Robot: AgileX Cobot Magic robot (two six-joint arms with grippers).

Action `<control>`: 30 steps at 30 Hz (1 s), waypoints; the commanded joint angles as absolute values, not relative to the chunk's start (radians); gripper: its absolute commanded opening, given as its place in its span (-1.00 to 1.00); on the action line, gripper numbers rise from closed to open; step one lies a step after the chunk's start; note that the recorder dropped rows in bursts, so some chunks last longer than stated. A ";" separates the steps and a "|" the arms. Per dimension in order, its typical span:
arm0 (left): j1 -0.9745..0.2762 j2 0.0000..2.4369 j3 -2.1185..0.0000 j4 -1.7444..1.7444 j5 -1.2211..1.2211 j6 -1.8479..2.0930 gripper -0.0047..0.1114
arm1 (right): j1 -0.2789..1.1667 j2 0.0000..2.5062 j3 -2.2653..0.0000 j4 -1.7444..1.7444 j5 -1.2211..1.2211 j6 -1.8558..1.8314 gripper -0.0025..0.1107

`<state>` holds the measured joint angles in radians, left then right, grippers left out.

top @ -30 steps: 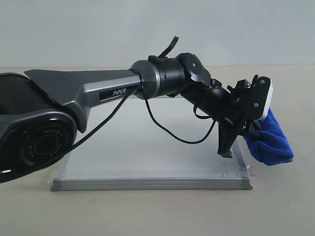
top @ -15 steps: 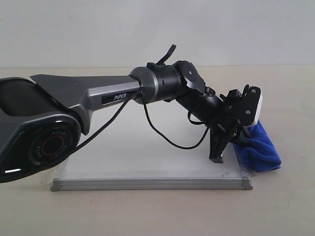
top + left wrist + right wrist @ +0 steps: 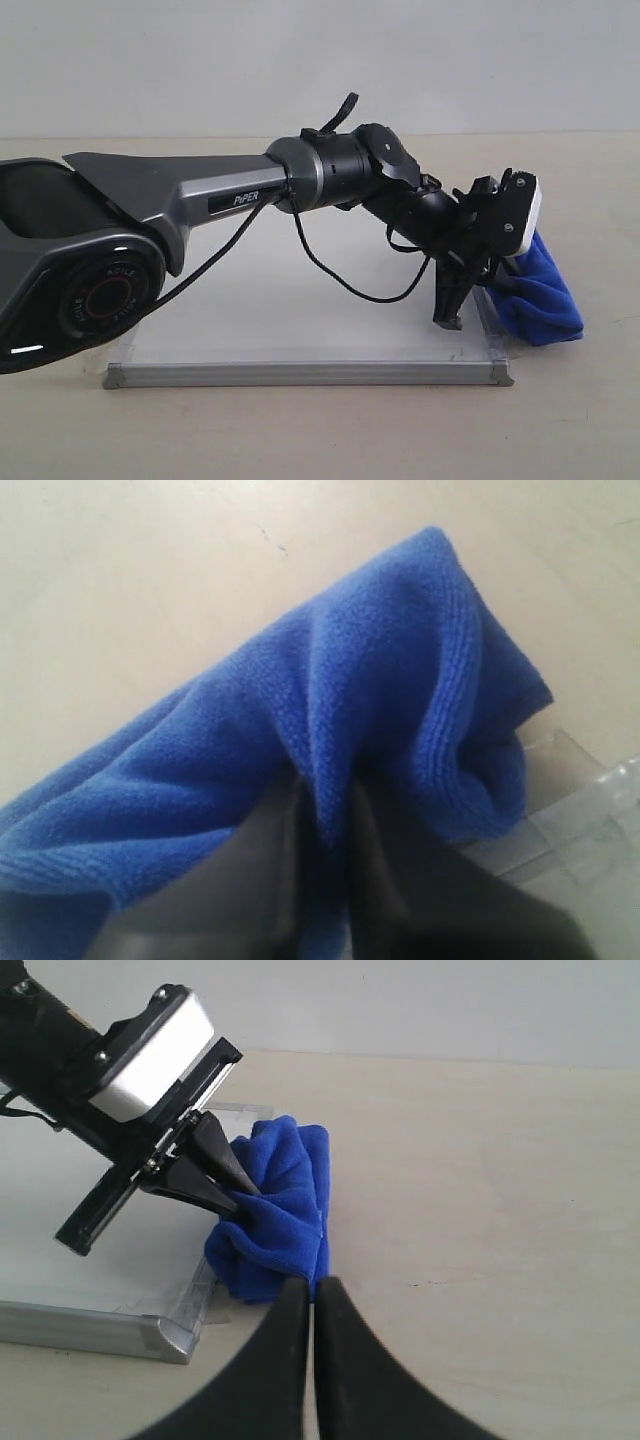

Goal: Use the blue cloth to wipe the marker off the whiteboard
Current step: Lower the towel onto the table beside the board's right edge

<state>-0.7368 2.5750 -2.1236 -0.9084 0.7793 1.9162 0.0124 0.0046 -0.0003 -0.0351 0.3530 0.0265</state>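
My left gripper (image 3: 505, 280) reaches across to the whiteboard's (image 3: 300, 300) right edge and is shut on the blue cloth (image 3: 540, 298). The cloth hangs bunched over that edge, partly on the tan table. In the left wrist view the dark fingers (image 3: 385, 860) pinch a fold of the cloth (image 3: 300, 700), with a taped board corner (image 3: 590, 820) beside it. The right wrist view shows the left gripper (image 3: 238, 1203) gripping the cloth (image 3: 285, 1215) by the whiteboard (image 3: 90, 1260). My right gripper (image 3: 313, 1285) is shut and holds nothing, well away from the cloth. No red marker line shows; the arm hides much of the board.
The left arm's grey link (image 3: 180, 190) and black cable (image 3: 340, 275) hang over the board's middle. The board's aluminium frame (image 3: 300, 375) runs along the front, with a grey corner (image 3: 165, 1335) at its right end. Bare tan table (image 3: 500, 1210) lies to the right of the board.
The left gripper carried the cloth leftward and lower against the board's right edge, then shifted slightly back to the right. It stayed shut on the cloth throughout.
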 commanded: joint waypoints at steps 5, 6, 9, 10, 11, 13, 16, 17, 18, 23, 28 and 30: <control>-0.743 2.572 -2.126 -0.926 0.770 1.923 -0.84 | 0.010 0.000 0.000 -0.035 0.342 0.024 -0.96; -0.743 2.572 -2.126 -0.926 0.774 1.918 -0.84 | 0.010 0.000 0.000 -0.035 0.342 0.024 -0.96; -0.743 2.572 -2.126 -0.924 0.777 1.879 -0.80 | 0.010 0.000 0.000 -0.035 0.342 0.024 -0.96; -0.743 2.572 -2.126 -0.924 0.777 1.874 -0.74 | 0.010 0.000 0.000 -0.035 0.342 0.024 -0.96; -0.743 2.572 -2.126 -0.924 0.779 1.874 -0.68 | 0.010 0.000 0.000 -0.035 0.345 0.024 -0.96; -0.744 2.572 -2.126 -0.927 0.779 1.861 -0.49 | 0.010 0.000 0.000 -0.035 0.345 0.024 -0.96; -0.744 2.572 -2.126 -0.927 0.779 1.808 -0.11 | 0.010 0.000 0.000 -0.035 0.345 0.024 -0.96; -0.744 2.572 -2.126 -0.931 0.779 1.802 0.00 | 0.010 0.000 0.000 -0.035 0.345 0.024 -0.96; -0.744 2.572 -2.126 -0.939 0.776 1.802 0.13 | 0.010 0.000 0.000 -0.035 0.345 0.024 -0.96; -0.744 2.572 -2.126 -1.003 0.748 1.794 0.42 | 0.010 0.000 0.000 -0.035 0.345 0.024 -0.96; -0.744 2.563 -2.126 -1.013 0.737 1.794 0.42 | 0.010 0.000 0.000 -0.035 0.345 0.024 -0.96; -0.744 2.548 -2.126 -1.013 0.736 1.792 0.42 | 0.010 0.000 0.000 -0.035 0.345 0.024 -0.96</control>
<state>-0.7368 2.5729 -2.1236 -0.9947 0.7424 1.8075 0.0124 0.0046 -0.0003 -0.0351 0.3530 0.0265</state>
